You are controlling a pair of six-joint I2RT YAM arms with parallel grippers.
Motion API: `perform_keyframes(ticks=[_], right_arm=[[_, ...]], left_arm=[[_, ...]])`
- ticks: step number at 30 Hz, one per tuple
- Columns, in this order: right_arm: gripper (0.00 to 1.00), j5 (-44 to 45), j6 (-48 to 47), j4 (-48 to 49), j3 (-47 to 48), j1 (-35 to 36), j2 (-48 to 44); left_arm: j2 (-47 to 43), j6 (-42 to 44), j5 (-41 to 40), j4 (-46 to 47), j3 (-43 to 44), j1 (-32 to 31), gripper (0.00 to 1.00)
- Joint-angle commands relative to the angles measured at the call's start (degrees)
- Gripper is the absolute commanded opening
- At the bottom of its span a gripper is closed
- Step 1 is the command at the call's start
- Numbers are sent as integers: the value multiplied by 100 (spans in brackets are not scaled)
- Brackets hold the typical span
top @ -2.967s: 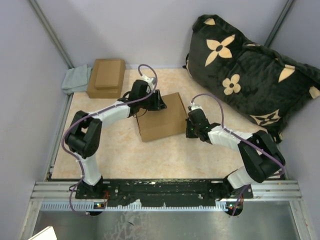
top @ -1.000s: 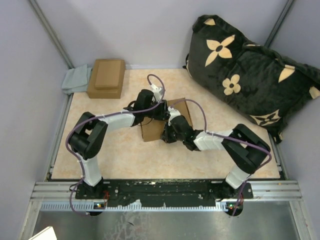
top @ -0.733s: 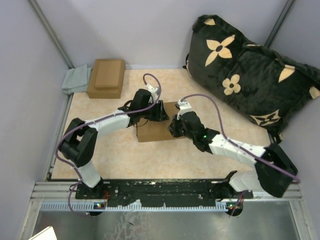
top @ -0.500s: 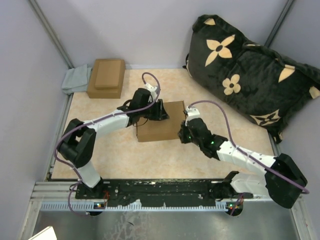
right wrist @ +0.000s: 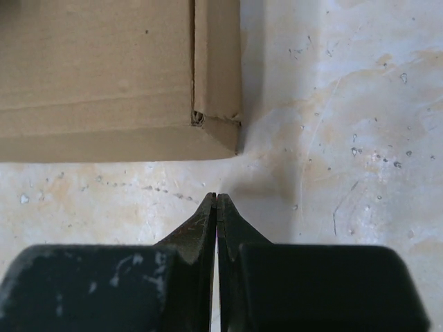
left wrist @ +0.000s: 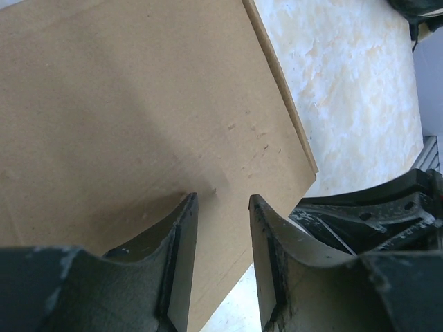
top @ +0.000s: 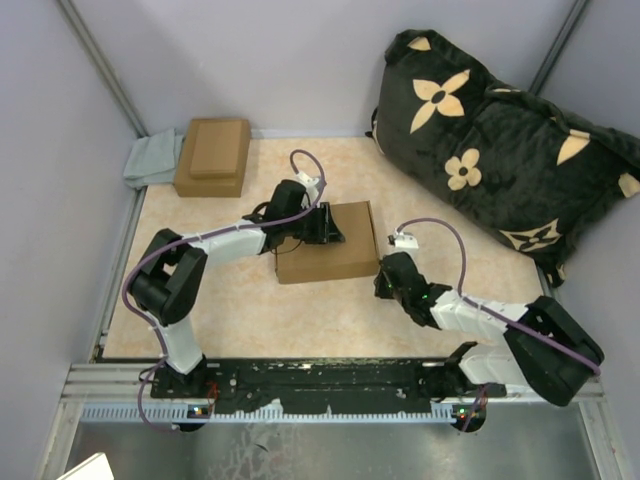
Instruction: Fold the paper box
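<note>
The paper box point(top: 335, 250) lies closed on the table, a plain tan shallow mailer. My left gripper point(top: 326, 228) is over the box's middle. In the left wrist view the gripper point(left wrist: 221, 202) is open with nothing between the fingers, just above the flat lid point(left wrist: 124, 104). My right gripper point(top: 384, 284) is on the table at the box's front right corner. In the right wrist view the gripper point(right wrist: 217, 198) is shut and empty, a short gap from the box corner point(right wrist: 221, 131).
A smaller brown box with a stepped lid point(top: 212, 155) and a grey-green cloth point(top: 150, 158) sit at the back left. A big black pillow with tan flowers point(top: 500, 140) fills the back right. A metal rail point(top: 330, 385) runs along the near edge.
My right gripper has come off the box top and drawn back to the front right, onto the table. The box has turned squarer. My left gripper stays over the lid.
</note>
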Motion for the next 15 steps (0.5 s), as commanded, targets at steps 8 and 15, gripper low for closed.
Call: perform_keyframes(ticks=[8, 15], right_arm=[[0, 812, 464, 1849, 273, -103, 807], [0, 507, 237, 1835, 397, -112, 457]], left_arm=[[202, 82, 310, 183, -283, -37, 39], [203, 163, 301, 64, -263, -34, 40]])
